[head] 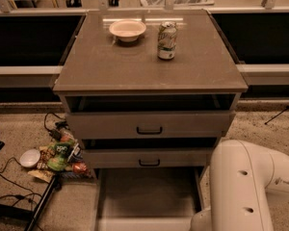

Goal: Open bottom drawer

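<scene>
The grey cabinet (149, 71) has three drawers. The bottom drawer (147, 194) stands pulled far out toward me, and its plain flat grey inside shows. Its front panel lies at the lower edge of the view and its handle is hidden. The middle drawer (149, 157) and the top drawer (149, 124) each stick out a little, with black bar handles. My gripper is out of view. Only the white arm (245, 186) shows at the lower right, beside the open drawer's right side.
A pale bowl (127, 29) and a drink can (167, 41) stand on the cabinet top. Snack packets (62, 155), a small white bowl (29, 158) and black cables (9, 196) lie on the floor to the left.
</scene>
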